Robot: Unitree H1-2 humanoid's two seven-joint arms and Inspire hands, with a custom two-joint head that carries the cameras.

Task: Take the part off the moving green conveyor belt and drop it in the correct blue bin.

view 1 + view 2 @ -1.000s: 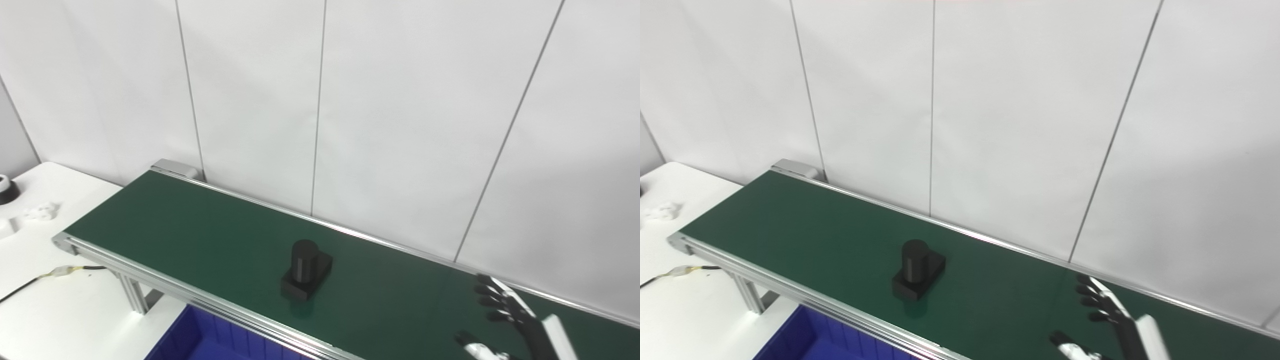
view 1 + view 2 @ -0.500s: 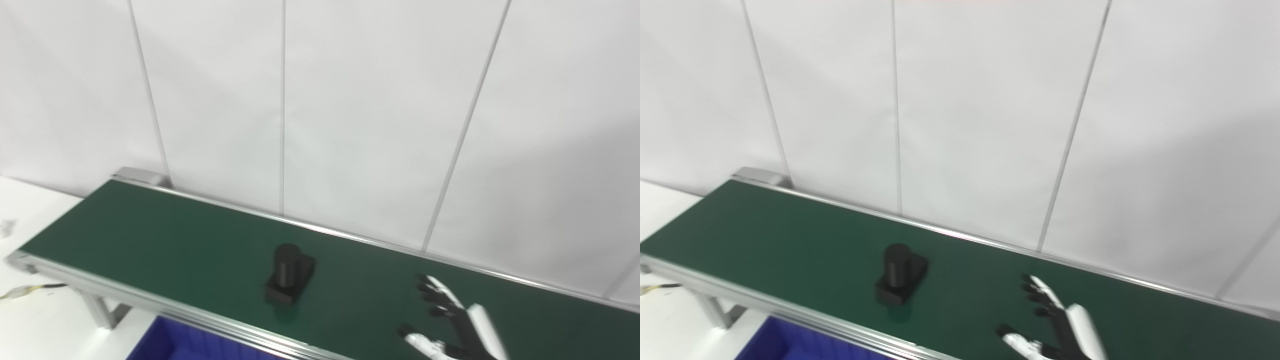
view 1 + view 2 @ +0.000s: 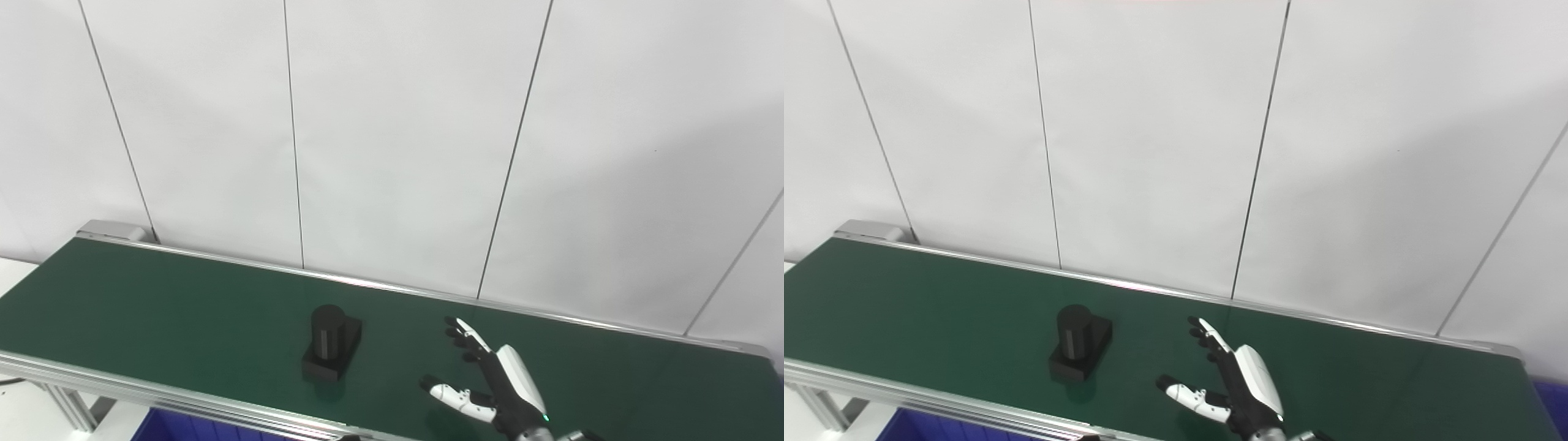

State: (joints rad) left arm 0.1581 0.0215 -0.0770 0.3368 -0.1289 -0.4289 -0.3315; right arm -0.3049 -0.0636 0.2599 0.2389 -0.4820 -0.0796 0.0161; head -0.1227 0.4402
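Observation:
A black part (image 3: pixel 331 348), a short cylinder standing on a rectangular base, sits on the green conveyor belt (image 3: pixel 153 306) left of centre. It also shows in the right eye view (image 3: pixel 1080 349). My right hand (image 3: pixel 490 383) is open, fingers spread and thumb out, held over the belt to the right of the part and apart from it. It also shows in the right eye view (image 3: pixel 1234 383). The left hand is not in view.
A sliver of a blue bin (image 3: pixel 159 429) shows below the belt's front rail at the lower left. Another blue edge (image 3: pixel 1549 398) shows past the belt's right end. A white panelled wall (image 3: pixel 392 141) stands right behind the belt.
The camera has swung to the right, so the whole scene shifted left. My open right hand has come further into view and now stands closer to the part.

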